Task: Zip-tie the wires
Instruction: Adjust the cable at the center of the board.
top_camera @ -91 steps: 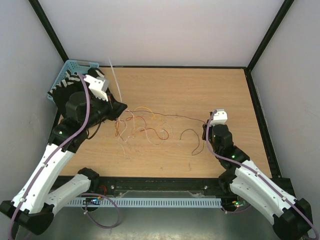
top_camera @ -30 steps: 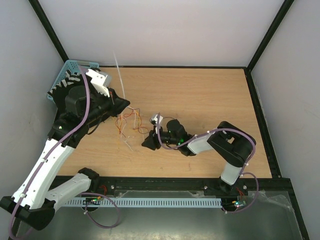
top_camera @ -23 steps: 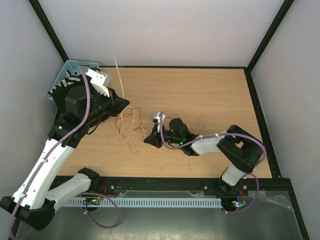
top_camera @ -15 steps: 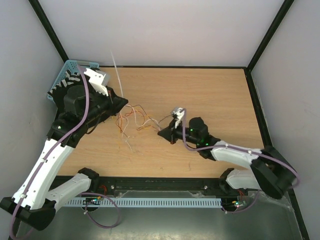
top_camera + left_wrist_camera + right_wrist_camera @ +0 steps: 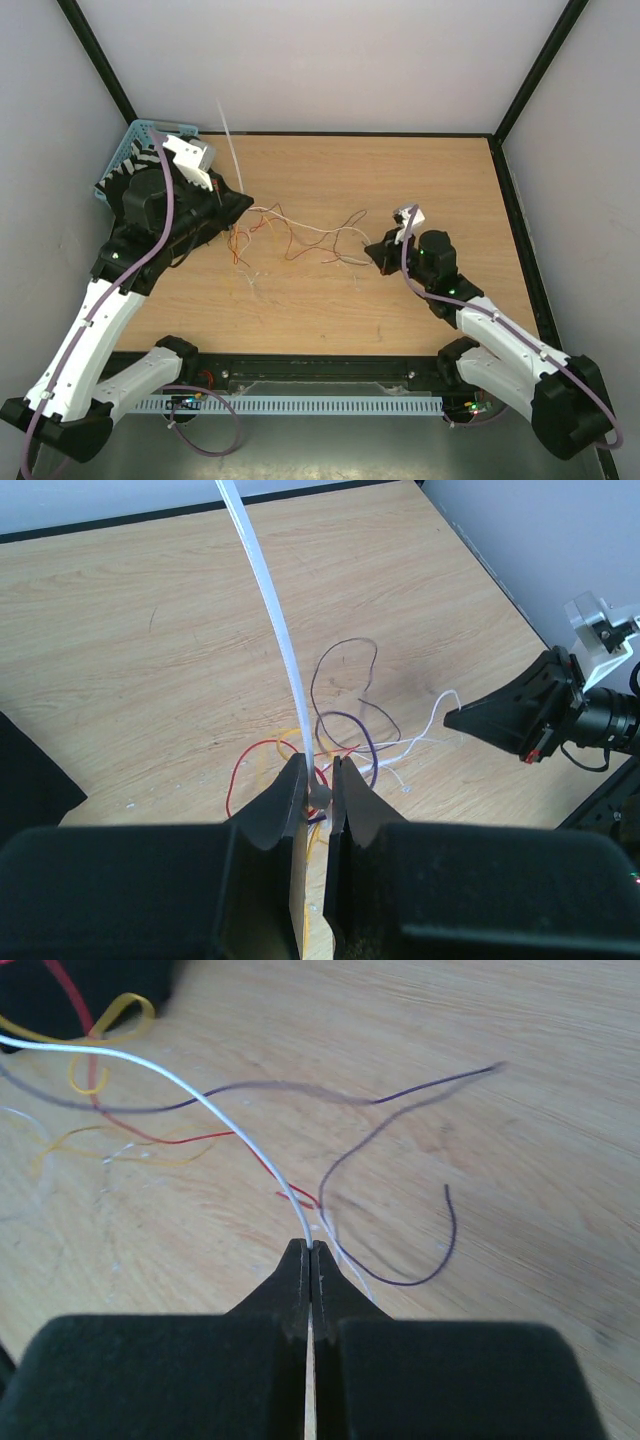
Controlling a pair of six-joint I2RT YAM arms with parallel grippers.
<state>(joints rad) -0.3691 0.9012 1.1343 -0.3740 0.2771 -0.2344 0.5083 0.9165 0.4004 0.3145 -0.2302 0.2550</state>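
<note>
Now, right hand (image 5: pixel 310 1248) on the wires (image 5: pixel 300 238)

Wood table (image 5: pixel 400 180), pale walls (image 5: pixel 330 60), black corner posts (image 5: pixel 535 70).

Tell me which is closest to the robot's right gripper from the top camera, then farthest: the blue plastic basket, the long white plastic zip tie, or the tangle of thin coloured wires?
1. tangle of thin coloured wires: in the middle, a white strand pinched in the right gripper.
2. long white plastic zip tie: farther left, sticking up.
3. blue plastic basket: back left corner, farthest.
</note>
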